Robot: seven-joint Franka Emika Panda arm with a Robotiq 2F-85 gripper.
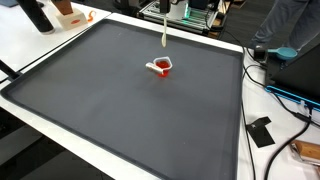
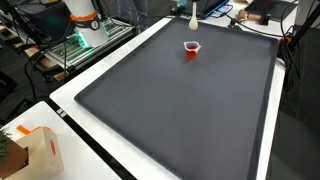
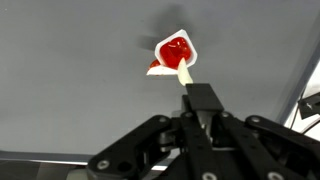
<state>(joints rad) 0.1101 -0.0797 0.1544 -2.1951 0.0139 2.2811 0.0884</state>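
Cup [image 1: 161,67] on mat [image 1: 110,115], stick [image 1: 165,30] held above it

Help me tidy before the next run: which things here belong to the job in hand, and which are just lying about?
In hand:
- gripper, shut on a beige stick
- small red-filled cup on the dark mat, below the stick's tip

Lying about, off the mat:
- cardboard box
- black flat piece
- cables
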